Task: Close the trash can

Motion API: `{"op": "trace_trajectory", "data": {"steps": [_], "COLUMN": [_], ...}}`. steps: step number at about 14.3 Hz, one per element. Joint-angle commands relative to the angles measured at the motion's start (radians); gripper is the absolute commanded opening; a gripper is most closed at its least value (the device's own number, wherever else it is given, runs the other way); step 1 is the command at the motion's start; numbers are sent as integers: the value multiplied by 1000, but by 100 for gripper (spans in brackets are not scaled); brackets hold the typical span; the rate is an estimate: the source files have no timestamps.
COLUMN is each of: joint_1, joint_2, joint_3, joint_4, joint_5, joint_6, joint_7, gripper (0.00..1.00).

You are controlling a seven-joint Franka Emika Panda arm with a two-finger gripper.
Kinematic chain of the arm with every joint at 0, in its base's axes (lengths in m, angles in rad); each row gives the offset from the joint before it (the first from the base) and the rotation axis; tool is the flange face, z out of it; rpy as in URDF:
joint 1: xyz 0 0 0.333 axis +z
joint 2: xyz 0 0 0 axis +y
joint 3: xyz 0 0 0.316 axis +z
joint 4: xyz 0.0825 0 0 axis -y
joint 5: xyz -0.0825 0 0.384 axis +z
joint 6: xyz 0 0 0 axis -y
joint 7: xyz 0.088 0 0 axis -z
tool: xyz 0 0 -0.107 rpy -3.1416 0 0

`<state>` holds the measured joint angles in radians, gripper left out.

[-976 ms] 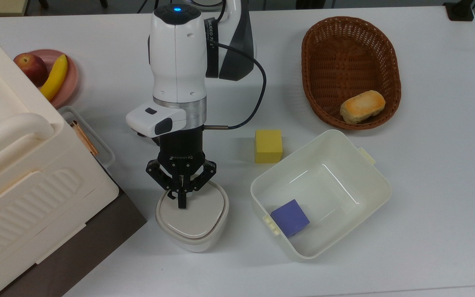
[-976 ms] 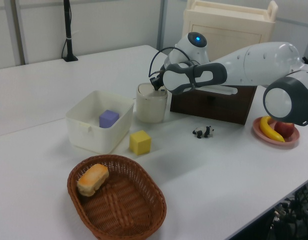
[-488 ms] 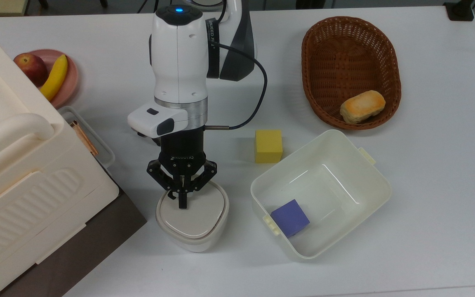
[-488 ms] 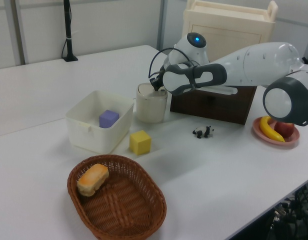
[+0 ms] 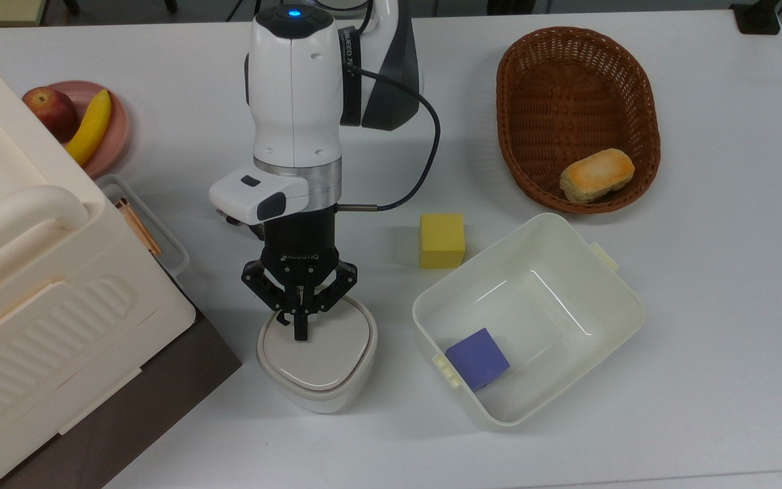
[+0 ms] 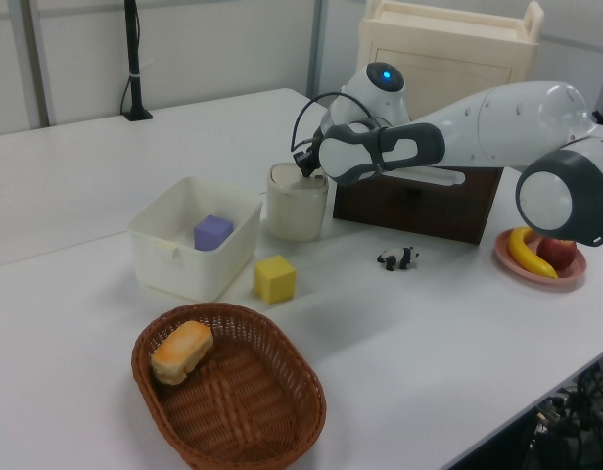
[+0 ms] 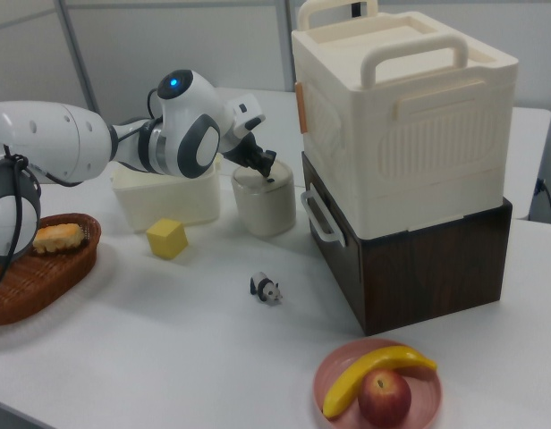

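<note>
The trash can stood on the bench, lid flat. The gripper rested pressed together on it; harder pressing near 1 edge might tip it.

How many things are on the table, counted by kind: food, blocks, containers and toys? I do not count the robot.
Food: 3 (red apple, yellow banana, golden bread roll)
Blocks: 2 (yellow cube, purple cube)
Containers: 6 (small cream trash can, white rectangular tub, brown wicker basket, big cream ribbed box, dark brown drawer unit, pink plate)
Toys: 1 (small panda figure)
Total: 12
</note>
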<state>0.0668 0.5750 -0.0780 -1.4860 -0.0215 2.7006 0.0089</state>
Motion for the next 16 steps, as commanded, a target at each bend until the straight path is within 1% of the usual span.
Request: {"op": "trace_trajectory", "data": {"steps": [1,4,5,6,7,10,11,12,14,16], "joint_1": [18,21,21,19,21,25,27,27,33,30], "joint_2": [-99,-133,-145,-174,-199,-273,-303,-328,-366,-400], "joint_3": [-2,1,0,1,1,7,7,7,7,7], "joint_4": [-71,-65,-63,-63,-63,-62,-62,-62,-62,-62], "joint_5": [28,43,58,70,72,72,77,81,81,81], "joint_6": [-97,-117,-140,-200,-264,-506,-627,-712,-865,-976], "joint_7": [35,42,43,46,46,45,46,43,40,40], "gripper": [2,2,2,3,7,42,64,100,100,100]}}
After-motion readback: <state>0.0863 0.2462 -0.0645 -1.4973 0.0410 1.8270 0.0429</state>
